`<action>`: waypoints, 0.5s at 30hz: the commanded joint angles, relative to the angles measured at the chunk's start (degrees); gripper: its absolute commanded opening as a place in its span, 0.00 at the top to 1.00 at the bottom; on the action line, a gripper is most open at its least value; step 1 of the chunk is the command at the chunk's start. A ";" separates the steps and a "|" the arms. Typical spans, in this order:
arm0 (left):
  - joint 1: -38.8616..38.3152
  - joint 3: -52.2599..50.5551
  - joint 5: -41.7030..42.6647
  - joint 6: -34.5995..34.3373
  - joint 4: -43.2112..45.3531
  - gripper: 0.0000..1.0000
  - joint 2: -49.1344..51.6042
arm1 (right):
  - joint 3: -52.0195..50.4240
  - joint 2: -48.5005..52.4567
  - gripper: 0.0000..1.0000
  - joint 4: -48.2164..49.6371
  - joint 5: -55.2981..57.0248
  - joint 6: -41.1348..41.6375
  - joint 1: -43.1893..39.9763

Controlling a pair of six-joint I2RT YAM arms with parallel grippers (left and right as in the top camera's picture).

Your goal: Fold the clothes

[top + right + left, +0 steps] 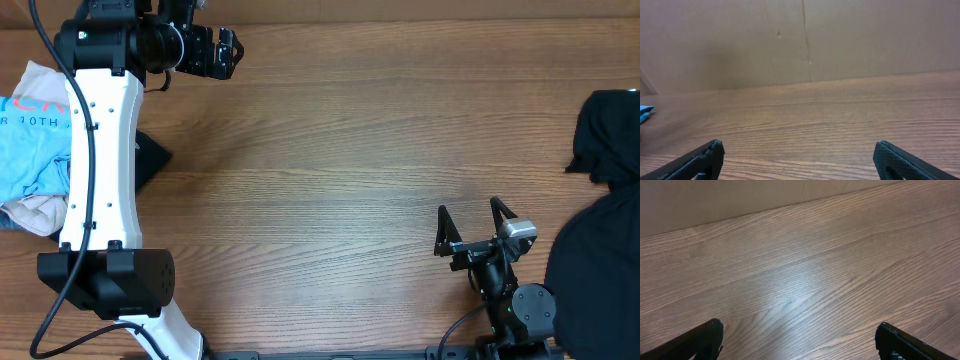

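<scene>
The sky-blue T-shirt (30, 140) with red and dark blue lettering lies crumpled at the table's left edge, on top of an off-white garment (35, 212). Black garments (610, 135) lie at the right edge, with another black one (600, 270) below. My left gripper (232, 52) is open and empty at the back of the table, right of the blue shirt; its wrist view (800, 340) shows only bare wood between the fingers. My right gripper (468, 210) is open and empty near the front, left of the black clothes; its wrist view (800, 160) shows bare wood and a blue scrap (644, 114) far left.
The wooden table (350, 150) runs between the two piles. A brown cardboard wall (805, 40) stands along the back. My white left arm (95, 160) lies over the right side of the blue shirt, with a dark patch (150, 155) beside it.
</scene>
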 commanded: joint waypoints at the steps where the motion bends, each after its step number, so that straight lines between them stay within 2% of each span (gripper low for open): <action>1: -0.22 0.09 0.04 -0.55 0.17 0.00 0.20 | -0.59 -0.57 0.00 0.13 0.42 0.22 -0.26; 15: -0.33 0.04 -0.74 -0.55 -0.28 0.00 -0.96 | -0.59 -0.57 0.00 0.13 0.42 0.22 -0.26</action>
